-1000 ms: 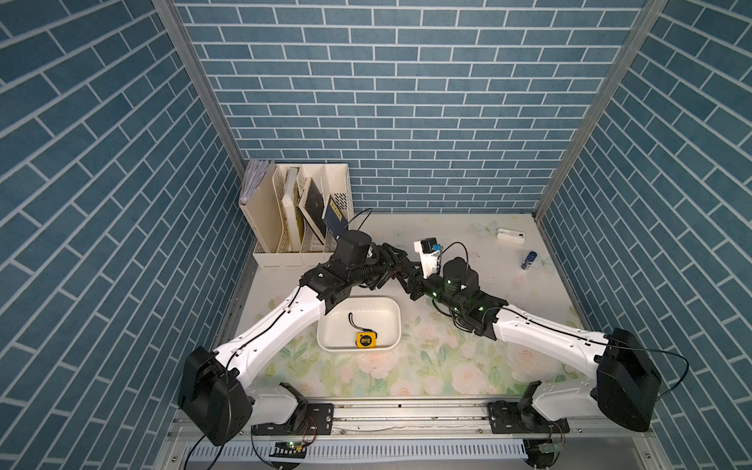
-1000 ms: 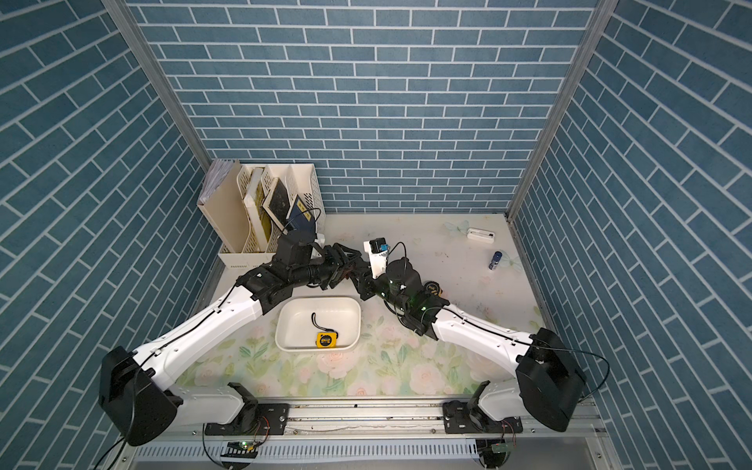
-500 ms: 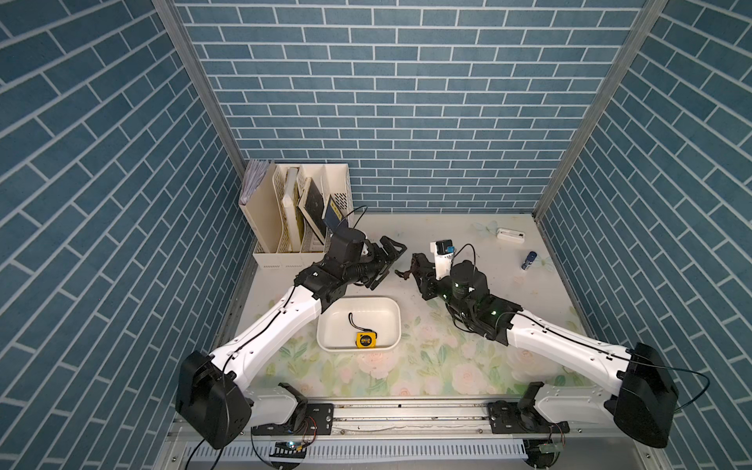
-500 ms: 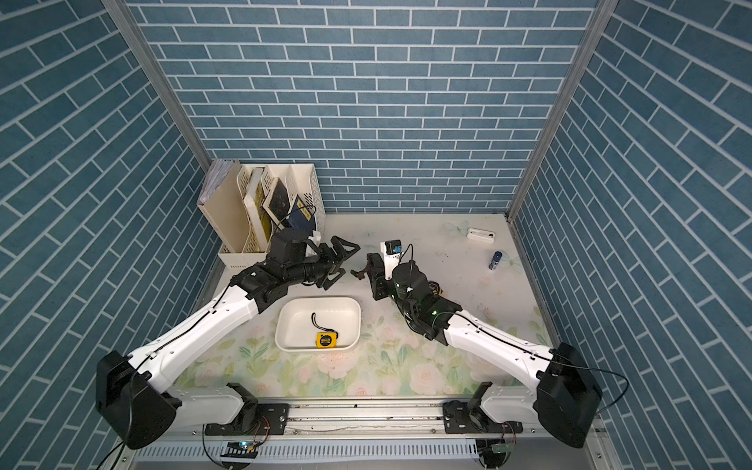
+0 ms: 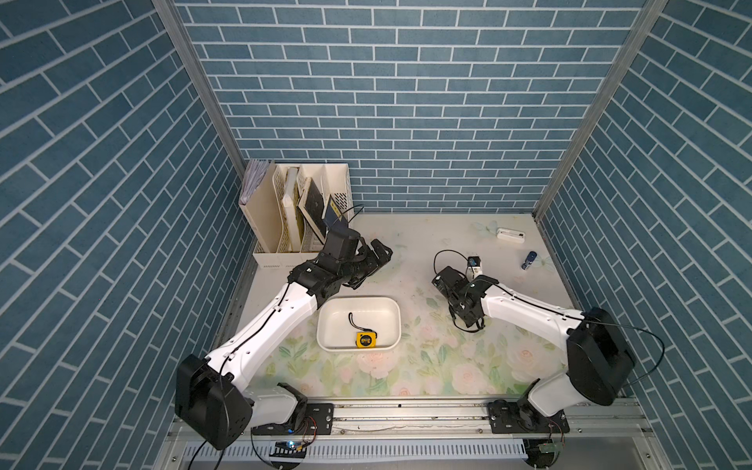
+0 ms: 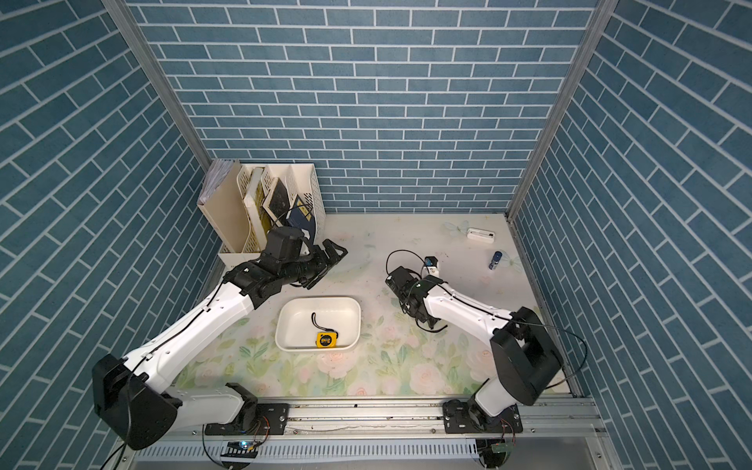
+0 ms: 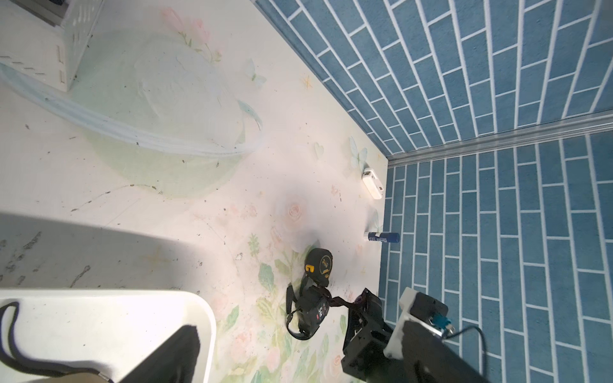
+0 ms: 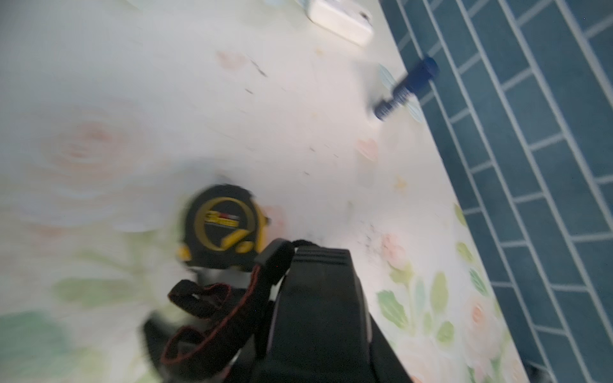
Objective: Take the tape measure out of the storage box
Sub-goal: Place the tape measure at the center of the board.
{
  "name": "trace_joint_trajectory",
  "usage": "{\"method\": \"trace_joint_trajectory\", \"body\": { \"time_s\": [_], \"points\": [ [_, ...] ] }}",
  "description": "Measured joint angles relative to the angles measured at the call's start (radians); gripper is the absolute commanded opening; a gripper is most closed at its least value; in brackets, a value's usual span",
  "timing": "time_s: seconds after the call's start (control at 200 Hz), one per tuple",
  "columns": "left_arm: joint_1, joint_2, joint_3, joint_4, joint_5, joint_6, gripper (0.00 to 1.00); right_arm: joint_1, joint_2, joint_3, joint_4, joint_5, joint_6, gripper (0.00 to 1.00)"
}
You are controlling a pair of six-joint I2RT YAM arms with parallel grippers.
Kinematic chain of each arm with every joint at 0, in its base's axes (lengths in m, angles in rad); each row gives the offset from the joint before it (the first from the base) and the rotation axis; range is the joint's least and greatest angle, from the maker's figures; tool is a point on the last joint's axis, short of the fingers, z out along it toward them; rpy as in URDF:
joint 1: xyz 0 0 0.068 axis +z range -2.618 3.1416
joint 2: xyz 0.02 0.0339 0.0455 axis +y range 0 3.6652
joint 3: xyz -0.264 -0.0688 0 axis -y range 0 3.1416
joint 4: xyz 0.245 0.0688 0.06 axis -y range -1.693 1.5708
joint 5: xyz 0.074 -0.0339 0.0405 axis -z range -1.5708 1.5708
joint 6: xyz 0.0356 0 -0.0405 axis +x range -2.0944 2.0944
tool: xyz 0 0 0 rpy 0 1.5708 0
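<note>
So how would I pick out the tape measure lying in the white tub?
On the floral table between the two arms sits a shallow white storage box. The tape measure lies inside, against the wall nearest the arms' bases: a small yellow case with a black loop. It is alone in there; the black tape measure is outside the box.

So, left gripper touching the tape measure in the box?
Apart. Both top views show the left gripper beyond the storage box, the tape measure inside by its front wall.

The storage box (image 5: 378,317) is white, the tape measure (image 8: 225,228) black and yellow.
</note>
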Motion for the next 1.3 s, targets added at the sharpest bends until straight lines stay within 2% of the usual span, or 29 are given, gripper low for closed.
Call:
{"method": "trace_joint_trajectory", "body": {
  "time_s": [0.125,0.26,0.51,0.77,0.825,1.21,1.3],
  "points": [
    [0.0,0.0,0.0,-0.029,-0.018,0.025,1.0,-0.072,0.016,-0.038,-0.079,0.027,0.078,0.0],
    [0.0,0.0,0.004,-0.072,-0.052,0.049,1.0,-0.119,0.017,-0.065,-0.08,0.019,0.093,0.0],
    [0.0,-0.006,0.004,-0.114,-0.097,0.066,1.0,-0.198,0.089,-0.135,0.026,-0.086,0.048,0.0],
    [0.0,-0.018,0.01,-0.136,-0.119,0.067,1.0,-0.219,0.145,-0.141,0.108,-0.153,-0.011,0.0],
    [0.0,-0.018,0.01,-0.138,-0.122,0.068,1.0,-0.221,0.146,-0.138,0.107,-0.157,-0.024,0.06],
    [0.0,-0.018,0.01,-0.15,-0.134,0.075,1.0,-0.223,0.154,-0.111,0.116,-0.16,-0.055,0.82],
    [0.0,-0.018,0.01,-0.152,-0.137,0.078,1.0,-0.227,0.144,-0.107,0.121,-0.157,-0.057,0.87]
  ]
}}
